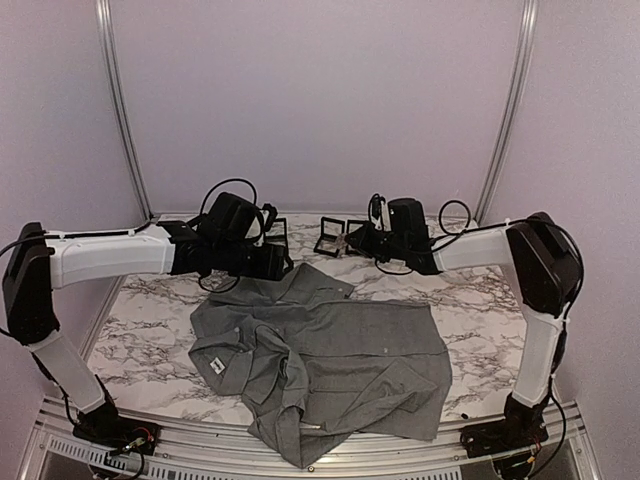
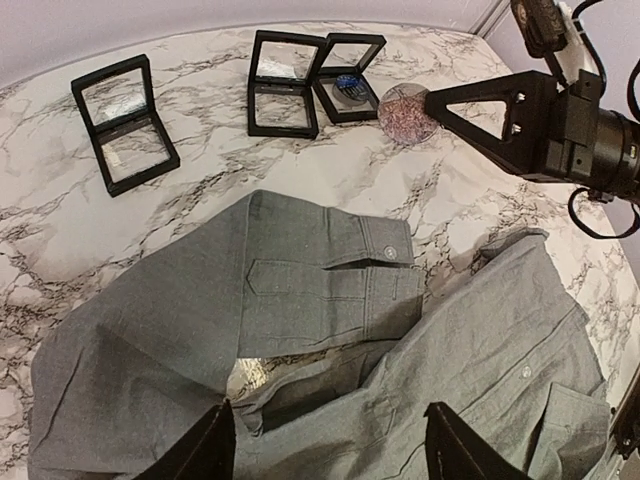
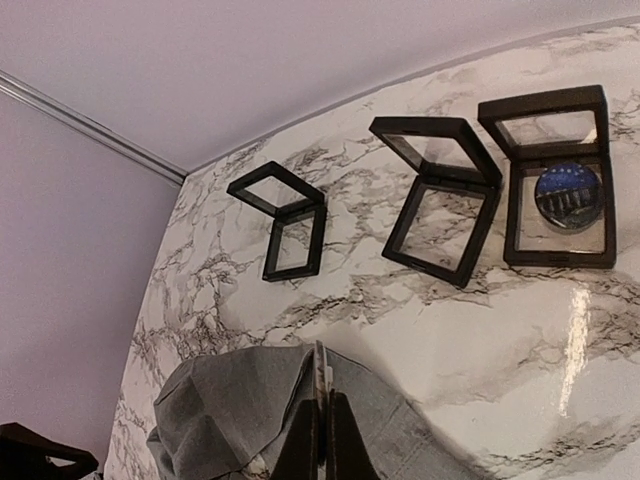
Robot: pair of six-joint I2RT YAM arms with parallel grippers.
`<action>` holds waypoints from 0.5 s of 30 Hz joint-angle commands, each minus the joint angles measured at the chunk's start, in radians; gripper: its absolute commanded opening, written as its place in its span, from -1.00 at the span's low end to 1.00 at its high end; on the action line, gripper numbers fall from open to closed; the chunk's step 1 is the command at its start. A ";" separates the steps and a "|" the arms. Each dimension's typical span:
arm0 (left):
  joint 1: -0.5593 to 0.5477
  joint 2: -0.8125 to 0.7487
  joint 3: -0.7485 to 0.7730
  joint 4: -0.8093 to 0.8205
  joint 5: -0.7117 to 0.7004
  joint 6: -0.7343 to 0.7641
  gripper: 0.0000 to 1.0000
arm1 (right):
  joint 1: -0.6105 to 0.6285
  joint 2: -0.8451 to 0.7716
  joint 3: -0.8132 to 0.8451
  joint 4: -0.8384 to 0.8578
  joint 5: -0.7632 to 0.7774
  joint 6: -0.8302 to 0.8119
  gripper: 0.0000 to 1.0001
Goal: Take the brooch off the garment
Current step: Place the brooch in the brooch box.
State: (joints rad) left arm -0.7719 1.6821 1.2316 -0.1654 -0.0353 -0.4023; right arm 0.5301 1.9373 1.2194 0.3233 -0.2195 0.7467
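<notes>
The grey shirt [image 1: 330,350] lies rumpled across the middle of the marble desk [image 1: 150,330]. One end reaches the near edge at 6 o'clock, and a sleeve is folded over its top.

The brooch [image 2: 405,112], a round pinkish disc, is off the shirt. The right tool [image 2: 432,101] pinches it by the rim, jaws narrowed right down on it, over bare desk at about 1 o'clock from the sleeve's buttoned cuff [image 2: 385,250]. From the right wrist the disc shows edge-on, a thin strip rising from between the closed fingers [image 3: 300,450].

At 12 o'clock from the shirt stand 3 open black cases [image 2: 125,120]. The one at the right end holds a blue disc [image 2: 347,86], and the brooch sits just beside that case, at its 8 o'clock.

The left tool [image 2: 328,415] hangs over the folded sleeve, at about 11 o'clock of the shirt in the top view. Its jaws are spread wide with nothing gripped between them.
</notes>
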 commanded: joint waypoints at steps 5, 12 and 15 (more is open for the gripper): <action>0.050 -0.335 -0.220 -0.066 0.015 0.057 0.36 | -0.043 0.157 0.131 0.076 -0.018 0.056 -1.00; 0.060 -0.585 -0.342 -0.120 -0.049 0.107 0.40 | -0.051 0.283 0.260 0.058 -0.012 0.080 -1.00; 0.062 -0.672 -0.389 -0.133 -0.087 0.134 0.43 | -0.054 0.342 0.324 0.042 -0.011 0.091 -1.00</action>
State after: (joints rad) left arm -0.7185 1.1019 0.9016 -0.2363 -0.0620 -0.3229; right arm 0.4854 2.2105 1.4525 0.3683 -0.2302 0.8146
